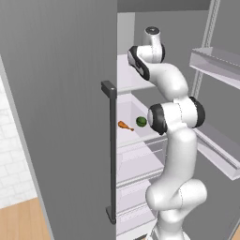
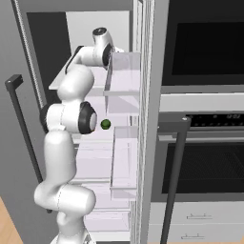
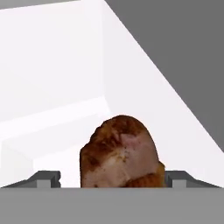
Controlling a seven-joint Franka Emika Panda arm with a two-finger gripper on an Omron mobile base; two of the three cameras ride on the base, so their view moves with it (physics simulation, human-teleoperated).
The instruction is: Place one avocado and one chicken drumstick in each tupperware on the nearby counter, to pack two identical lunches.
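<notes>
Hand view: jaws wide apart either side of the chicken drumstick (image 3: 120,153), contact not discernible.

An open grey fridge (image 1: 61,93) stands with its door (image 1: 225,117) swung wide, a dark vertical handle (image 1: 111,150) on the closed panel, white shelves (image 1: 136,136) and clear drawers (image 1: 138,161) inside. Beside it a black built-in oven (image 2: 205,157) sits above pale drawers (image 2: 200,224). White tiled wall (image 1: 11,159) and tan wood surface (image 1: 21,220) show at the left
</notes>
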